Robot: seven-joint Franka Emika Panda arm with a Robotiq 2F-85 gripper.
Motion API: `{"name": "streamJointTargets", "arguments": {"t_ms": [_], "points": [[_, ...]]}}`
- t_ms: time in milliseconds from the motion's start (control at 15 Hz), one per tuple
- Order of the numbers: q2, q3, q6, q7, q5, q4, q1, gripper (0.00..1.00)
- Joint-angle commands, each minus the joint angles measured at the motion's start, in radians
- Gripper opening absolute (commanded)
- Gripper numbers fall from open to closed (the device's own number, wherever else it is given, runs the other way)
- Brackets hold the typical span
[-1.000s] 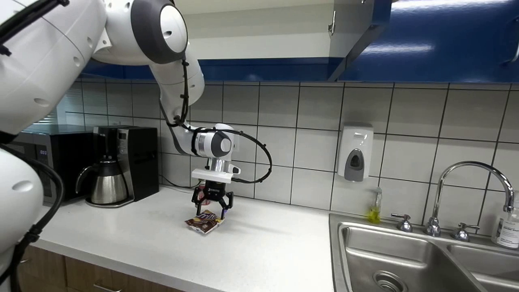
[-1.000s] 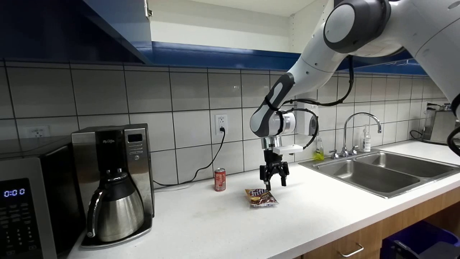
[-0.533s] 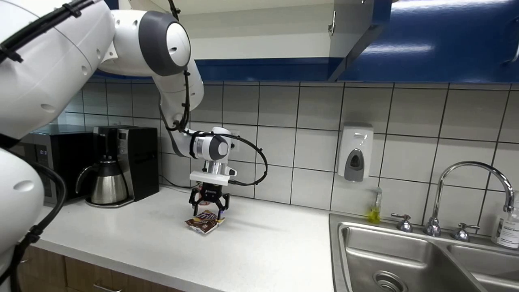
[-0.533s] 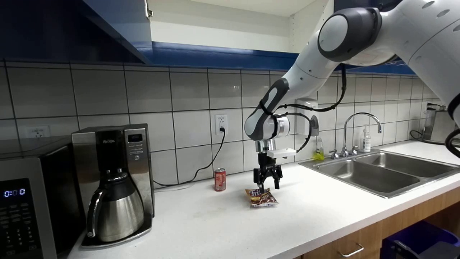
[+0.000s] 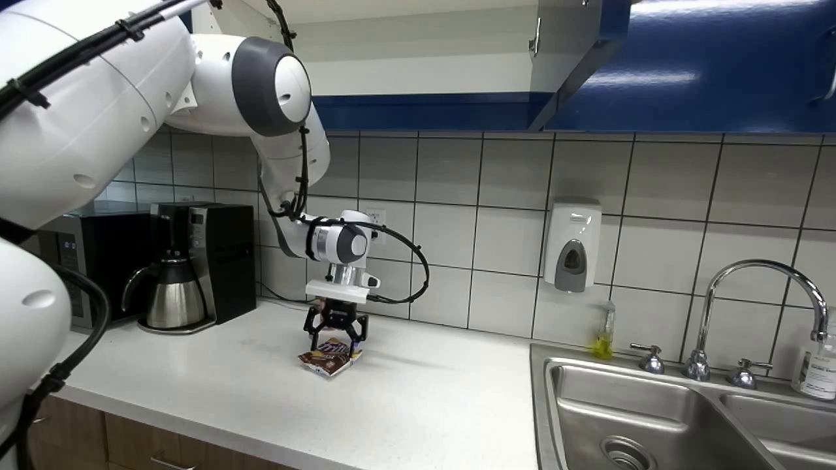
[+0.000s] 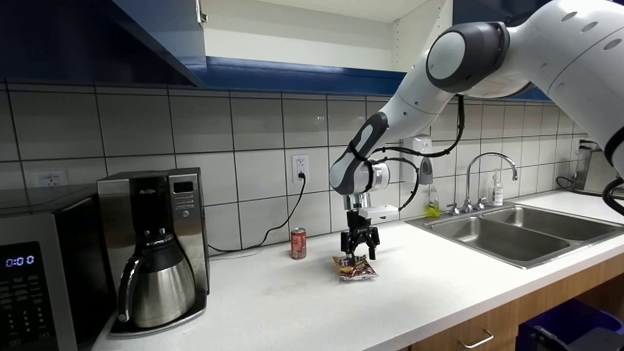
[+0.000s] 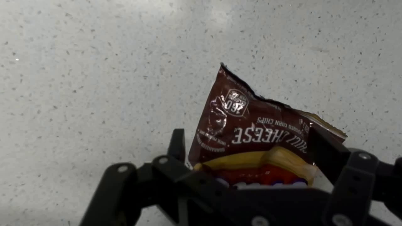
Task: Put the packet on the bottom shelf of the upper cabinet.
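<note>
End effector (image 5: 334, 351) spread, lower than before.
In an exterior view: packet (image 5: 326, 361) unmoved on surface (image 5: 424, 405), left of centre. In an exterior view: end effector (image 6: 361, 261) shifted slightly left. Wrist view: packet right of centre, between fingers (image 7: 178, 144).

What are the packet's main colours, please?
The packet is dark brown, yellow and red, clearest in the wrist view.

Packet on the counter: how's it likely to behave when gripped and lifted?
Probably light, and its contents may crush under a hard squeeze: the packet is marked "corn chips" in the wrist view. Likely floppy rather than stiff, given its creased film and uneven edge. Possibly a bit slippery, since bright highlights suggest a glossy surface.
</note>
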Motion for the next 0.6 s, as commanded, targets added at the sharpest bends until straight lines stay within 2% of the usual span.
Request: {"name": "streamJointTargets", "arguments": {"t_ms": [0, 400, 467, 533], "points": [[0.032, 0.012, -0.014, -0.01, -0.012, 0.05, -0.004, 1.0], [0.061, 0.014, -0.018, -0.01, -0.014, 0.079, -0.002, 1.0], [0.063, 0.014, -0.018, -0.009, -0.014, 0.082, -0.002, 0.76], [0.067, 0.014, -0.018, -0.011, -0.014, 0.087, -0.003, 0.72]]}}
